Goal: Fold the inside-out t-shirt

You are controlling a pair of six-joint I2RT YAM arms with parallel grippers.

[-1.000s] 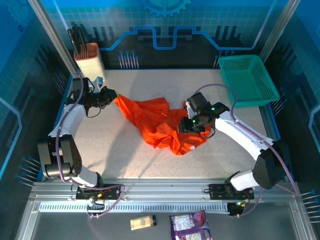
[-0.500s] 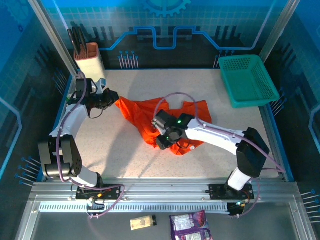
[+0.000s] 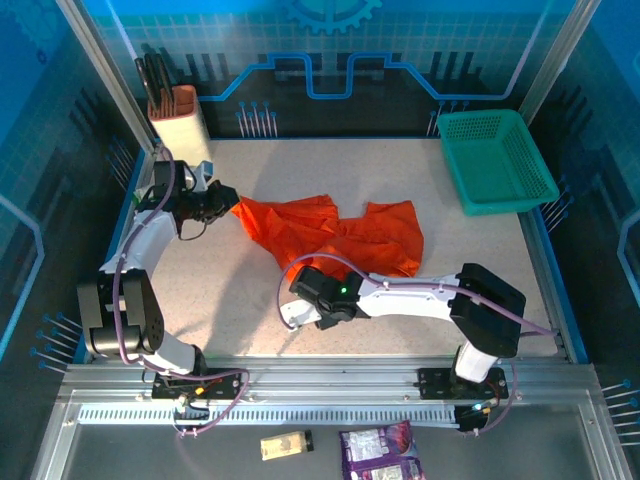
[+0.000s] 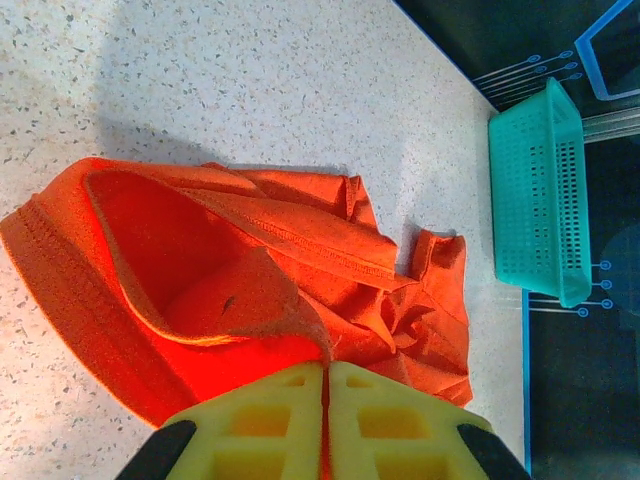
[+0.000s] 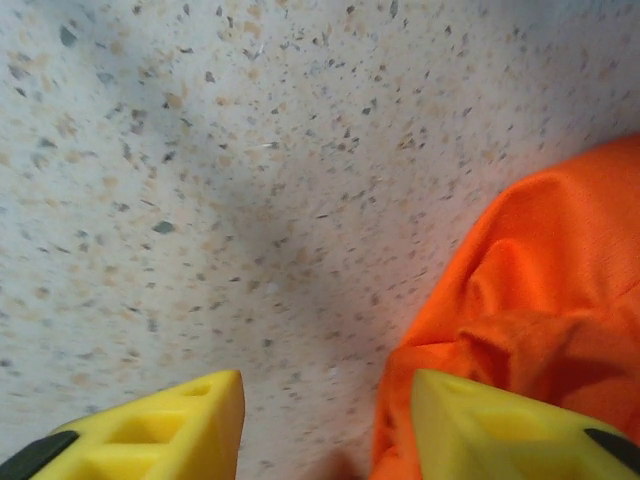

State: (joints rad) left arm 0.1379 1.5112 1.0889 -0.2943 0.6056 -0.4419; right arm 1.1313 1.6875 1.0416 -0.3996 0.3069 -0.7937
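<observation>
**A:** Can't sort sleeves from collar here. The inside-out t-shirt (image 3: pixel 330 232) lies crumpled mid-worktop (image 3: pixel 230 280), and the right arm (image 3: pixel 420 295) crosses its near edge. Anyone see the right claw (image 5: pixel 325 385)?

**B:** From above, its tips are tucked under its own wrist. The wrist view helps: yellow fingers (image 5: pixel 170 420) apart, bare speckled worktop between them, orange cloth bunched at the right-hand one, nothing gripped. The left claw (image 4: pixel 326 372) is clamped on the shirt's left end, cloth pinched in the seam.

**A:** Surroundings?

**B:** Teal basket (image 3: pixel 497 160) at the far right corner, well apart from the shirt. Beige holder (image 3: pixel 178 118) far left, dark handles inside, too small to identify.
</observation>
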